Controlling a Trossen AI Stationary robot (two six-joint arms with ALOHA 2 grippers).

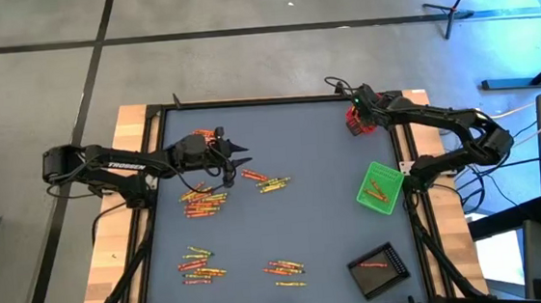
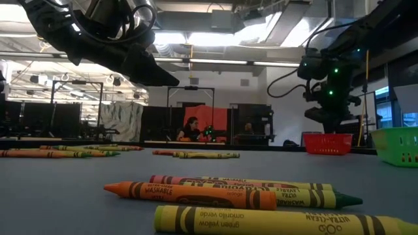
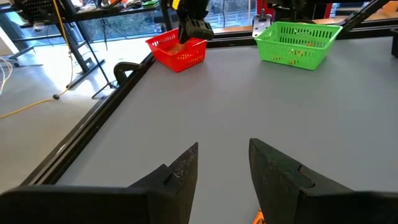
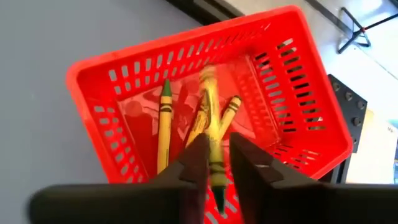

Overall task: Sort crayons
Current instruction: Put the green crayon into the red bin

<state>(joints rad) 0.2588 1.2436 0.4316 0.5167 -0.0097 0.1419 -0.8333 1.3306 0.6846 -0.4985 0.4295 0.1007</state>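
Crayons [image 1: 204,201] are scattered in loose heaps over the grey table [image 1: 314,206], most of them thin paper-wrapped sticks in red, orange and yellow. One heap is seen just below and beside the left gripper [image 1: 240,158], which is held above the tabletop with its jaws apart and nothing between them (in its own wrist view only bare grey surface shows in the gap, with an orange tip peeking out under one finger [image 3: 277,174]).

The right gripper [image 4: 216,163] is parked directly over the red slotted plastic basket [image 4: 118,87] at the far right corner of the table. A yellow crayon with a green tip [image 4: 211,134] is seen running through the narrow gap between its jaws, and it's blurred. The jaws are slightly parted, so whether the stick is actually pinched or already loose cannot be told. Three more crayons are lying on the basket floor just beyond the fingertips: a yellow-green one [image 4: 164,124] to one side and a yellow one [image 4: 229,114] to the other, with another yellow one between them.

Well off to the side of the right gripper, a green slotted plastic basket [image 1: 383,187] holds a few sticks, and a black square tray [image 1: 378,270] further along holds a red one.

From table height, orange and yellow-green crayons [image 2: 261,196] fill the foreground.
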